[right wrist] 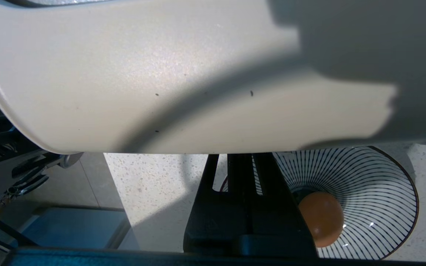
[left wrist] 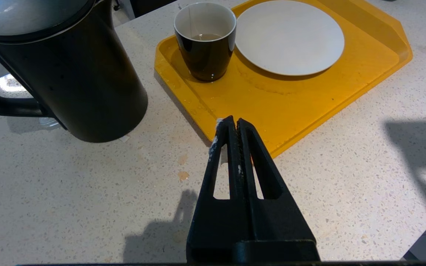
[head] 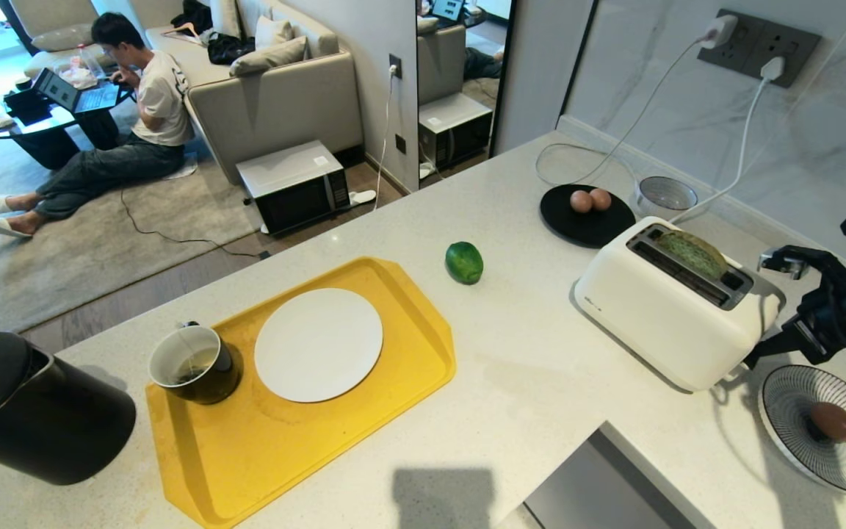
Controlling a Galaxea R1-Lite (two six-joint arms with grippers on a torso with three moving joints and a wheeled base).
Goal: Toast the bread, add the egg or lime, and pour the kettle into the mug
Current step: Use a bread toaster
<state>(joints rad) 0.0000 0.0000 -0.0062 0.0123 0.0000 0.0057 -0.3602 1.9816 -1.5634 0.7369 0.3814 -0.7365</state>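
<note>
On the pale speckled counter (head: 526,382), our right gripper (head: 750,361), fingers pressed together and empty, sits at the toaster's (head: 669,308) end (bread (head: 691,252) slotted); toasting step, next we press the lever.

Green bread (head: 692,252) in toaster slot; lime (head: 464,262) on counter.

Green bread (head: 691,253) sits in a white toaster (head: 669,308) on a speckled counter (head: 540,382), the right gripper (head: 750,361) at its end beside an egg (head: 834,422) in a striped bowl (head: 797,397).
</note>
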